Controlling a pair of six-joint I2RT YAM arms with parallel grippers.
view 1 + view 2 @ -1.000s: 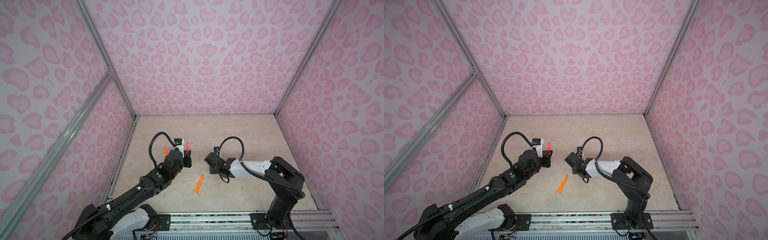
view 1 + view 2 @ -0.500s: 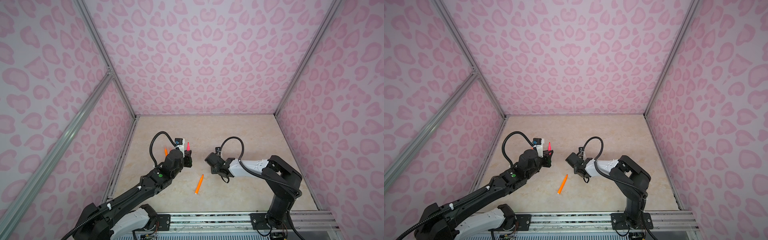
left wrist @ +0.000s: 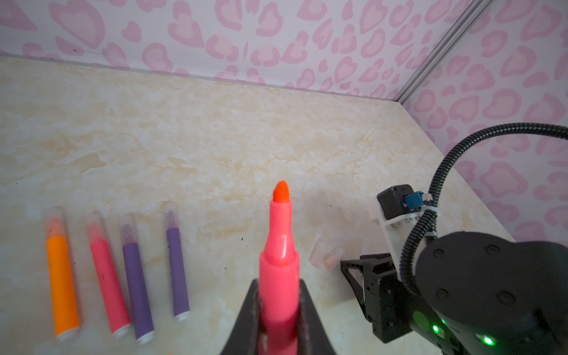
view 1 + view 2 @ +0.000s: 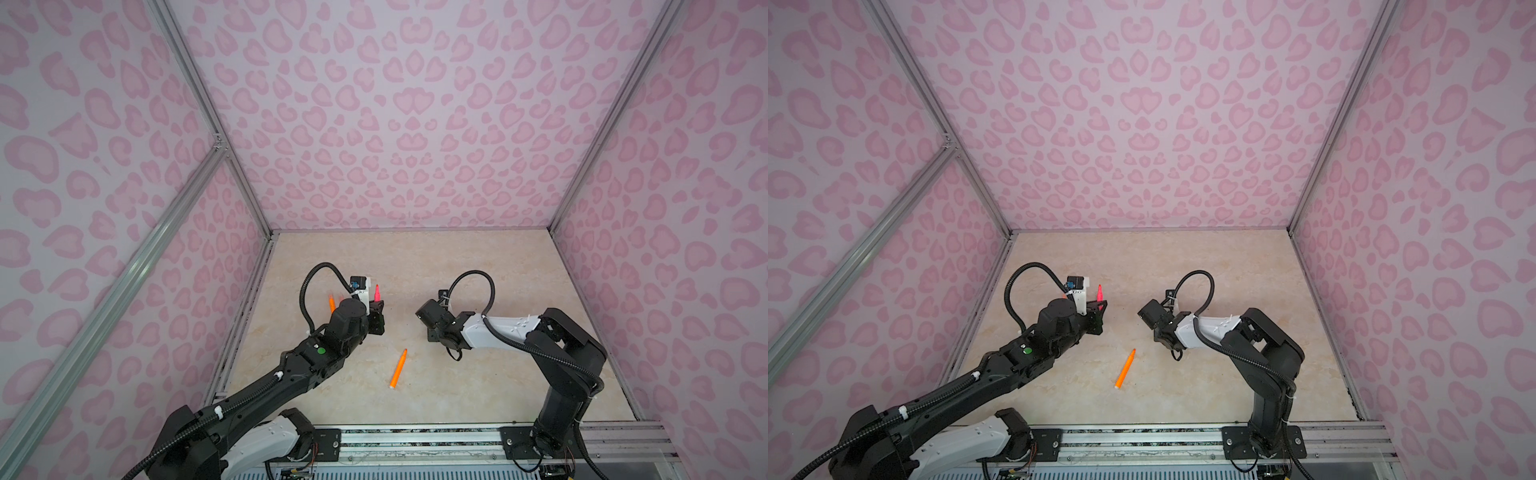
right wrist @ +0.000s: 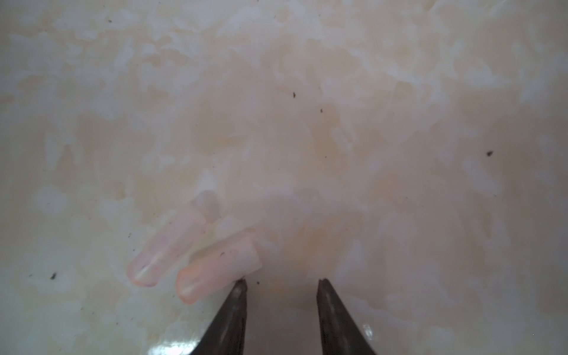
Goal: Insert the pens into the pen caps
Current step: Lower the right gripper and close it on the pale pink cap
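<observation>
My left gripper [image 3: 278,287] is shut on a pink pen [image 3: 279,246], held above the table with its bare tip up [image 4: 377,292]. In the left wrist view, four capped pens lie in a row: orange [image 3: 63,282], pink [image 3: 109,282] and two purple [image 3: 136,285] [image 3: 177,270]. An uncapped orange pen [image 4: 398,369] lies alone mid-table. My right gripper [image 5: 282,282] is open, low over the table. Two loose pen caps [image 5: 172,246] [image 5: 215,267] lie side by side just beyond it. One fingertip [image 5: 241,287] touches the nearer cap's edge; nothing is between the jaws.
Pink-patterned walls [image 4: 395,124] enclose the beige marble floor [image 4: 478,257] on three sides. A metal rail [image 4: 415,436] runs along the front edge, carrying both arm bases. The right arm's cable loop [image 3: 461,153] arches over its own wrist.
</observation>
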